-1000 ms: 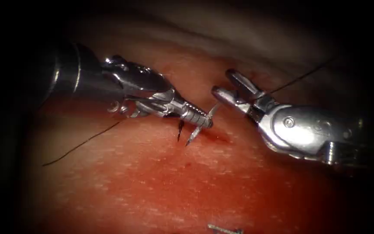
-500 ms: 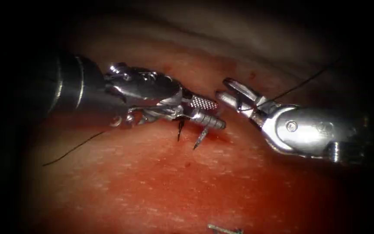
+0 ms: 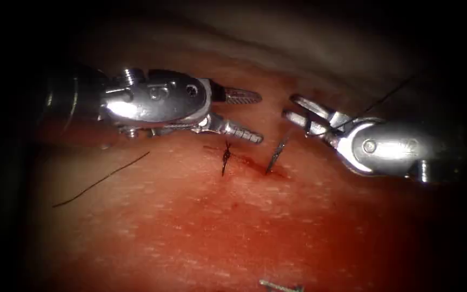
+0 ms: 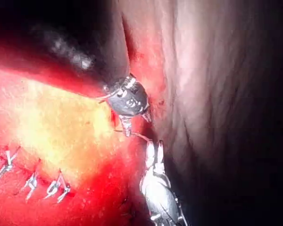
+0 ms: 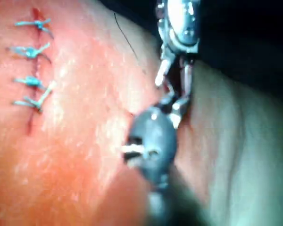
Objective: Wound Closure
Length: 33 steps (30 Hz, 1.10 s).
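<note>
Endoscope: needle [image 3: 274, 156] in right tool's jaws, left tool open, empty.

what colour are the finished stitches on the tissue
Light blue stitches, clearest in the right wrist view.

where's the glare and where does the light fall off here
Endoscope view: glare on the left end effector body and right end effector clevis, the left open and empty; dark vignette round the edges; needle held by the right end effector, off the tissue. Left wrist view: bright hotspot on tissue.

Needle [image 3: 275, 155] held by right tool.
</note>
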{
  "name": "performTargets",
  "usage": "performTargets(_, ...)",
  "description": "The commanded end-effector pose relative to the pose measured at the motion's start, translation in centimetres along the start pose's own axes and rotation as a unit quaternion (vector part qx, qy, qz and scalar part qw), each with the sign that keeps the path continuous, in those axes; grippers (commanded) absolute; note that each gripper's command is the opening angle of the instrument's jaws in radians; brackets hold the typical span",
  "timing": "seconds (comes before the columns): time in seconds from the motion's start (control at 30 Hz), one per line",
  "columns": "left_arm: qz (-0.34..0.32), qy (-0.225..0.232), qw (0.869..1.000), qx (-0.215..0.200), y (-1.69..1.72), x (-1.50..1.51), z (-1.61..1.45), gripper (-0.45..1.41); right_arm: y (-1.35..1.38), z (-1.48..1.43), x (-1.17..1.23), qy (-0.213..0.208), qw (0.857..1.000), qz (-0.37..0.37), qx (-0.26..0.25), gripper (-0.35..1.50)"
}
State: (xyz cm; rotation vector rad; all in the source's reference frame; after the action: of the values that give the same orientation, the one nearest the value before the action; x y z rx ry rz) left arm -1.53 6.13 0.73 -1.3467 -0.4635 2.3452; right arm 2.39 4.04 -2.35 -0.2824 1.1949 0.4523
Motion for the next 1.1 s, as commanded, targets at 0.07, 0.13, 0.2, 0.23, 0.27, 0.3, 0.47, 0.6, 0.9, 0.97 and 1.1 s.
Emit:
performTargets(0.07,-0.001,-0.029,1.000,0.007,0.05,-0.14,0.12,0.70,0.03,0.12,-0.06,0.000,1.000,-0.016,-0.003,-0.35)
performTargets(0.13,0.005,-0.067,0.998,0.006,0.14,-0.30,0.19,0.65,0.10,0.16,-0.11,0.000,1.000,-0.029,-0.002,-0.35)
performTargets(0.2,0.049,-0.087,0.994,-0.031,0.26,-0.44,0.24,0.35,0.12,0.20,-0.21,0.002,0.999,-0.034,-0.003,-0.35)
performTargets(0.23,0.049,-0.087,0.994,-0.031,0.26,-0.44,0.24,0.35,0.12,0.20,-0.21,0.002,0.999,-0.034,-0.003,-0.35)
performTargets(0.27,0.069,-0.094,0.992,-0.041,0.31,-0.47,0.24,0.16,0.12,0.20,-0.24,0.003,0.999,-0.036,-0.003,-0.35)
performTargets(0.3,0.087,-0.119,0.988,-0.041,0.45,-0.54,0.26,-0.10,0.10,0.22,-0.30,0.006,0.999,-0.038,-0.002,-0.35)
performTargets(0.47,0.091,-0.141,0.985,-0.034,0.60,-0.61,0.43,-0.25,0.10,0.26,-0.33,0.010,0.999,-0.045,0.002,-0.35)
performTargets(0.6,0.075,-0.146,0.986,-0.021,0.56,-0.76,0.64,-0.19,0.07,0.28,-0.33,0.013,0.999,-0.051,0.005,-0.35)
performTargets(0.9,0.049,-0.150,0.987,-0.012,0.37,-0.99,0.77,-0.11,0.00,0.37,-0.37,0.019,0.997,-0.071,0.008,-0.35)
performTargets(0.97,0.045,-0.151,0.987,-0.009,0.35,-1.04,0.81,-0.10,-0.01,0.38,-0.40,0.020,0.997,-0.073,0.008,-0.35)
performTargets(1.1,0.038,-0.156,0.987,-0.010,0.37,-1.11,0.86,-0.06,-0.03,0.39,-0.46,0.022,0.997,-0.078,0.007,-0.35)
